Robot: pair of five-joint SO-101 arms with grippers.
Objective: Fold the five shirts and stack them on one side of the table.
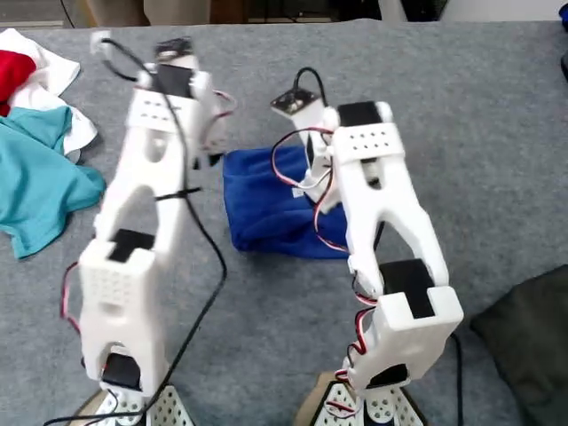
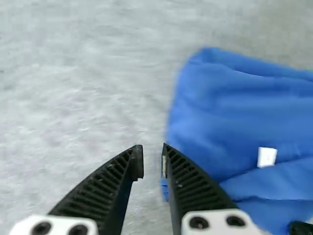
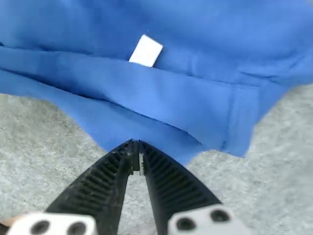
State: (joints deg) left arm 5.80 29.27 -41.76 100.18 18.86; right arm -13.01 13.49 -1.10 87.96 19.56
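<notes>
Grey cloth-covered table. Nearest you, at the right edge: dark garment, bunched, likely the fifth shirt.

Mid-table: blue shirt, roughly folded to a rectangle, white label up.
- Right gripper: clenched, tips at the shirt's hem. Cannot tell if cloth is caught.
- Left gripper: slightly parted, empty, just beside the shirt's side edge.

Far left: teal shirt, white shirt and red shirt, heaped unfolded.

Judgement: you are mid-fold on the first shirt. Next you need a sure pinch on both edges, then an even carry-over.
</notes>
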